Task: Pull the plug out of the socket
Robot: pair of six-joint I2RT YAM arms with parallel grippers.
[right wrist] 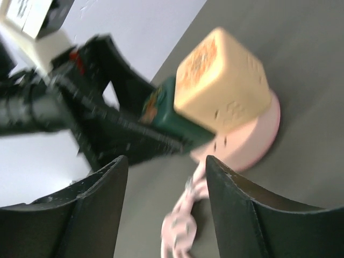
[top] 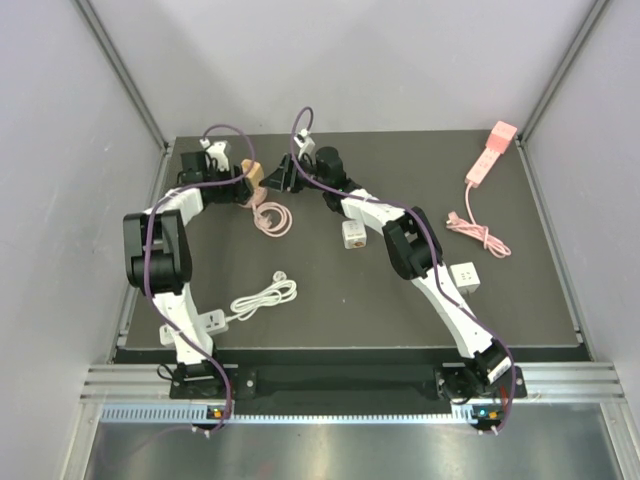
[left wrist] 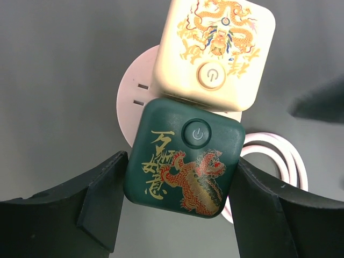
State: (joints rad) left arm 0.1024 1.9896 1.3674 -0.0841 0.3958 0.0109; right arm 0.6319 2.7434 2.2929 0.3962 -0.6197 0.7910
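Dark matte table [top: 400, 310] is sitting inside grey walls [top: 400, 60], with an aluminium rail [top: 350, 380] running along the near edge.

Both arms are reaching to the far left-centre of the table, where the round pale-pink socket [left wrist: 131, 91] is lying flat. Its pink cable [left wrist: 285, 161] is coiling just beside it.

Two squarish plugs are sitting in the socket side by side, touching: green plug [left wrist: 185, 158] and cream plug [left wrist: 215, 51]. Both are standing up off the socket, button faces pointing up at the left wrist camera. Prongs are hidden. Green plug is near-square, so no clear long axis. In the left wrist view the pair is lining up from lower left to upper right.

Left gripper [left wrist: 179, 177] is coming down from above and clamping the green plug, one finger pressing on each side.

Right gripper [right wrist: 166, 159] is hovering near the socket with fingers [right wrist: 91, 204] spread apart and nothing between them. That view is blurred.

Elsewhere on the table:
- two white cube adapters [top: 352, 235] [top: 465, 277]
- pink power strip [top: 490, 152] at the far right
- white cable [top: 265, 297] near the front left
- white strip [top: 210, 322] beside the left arm
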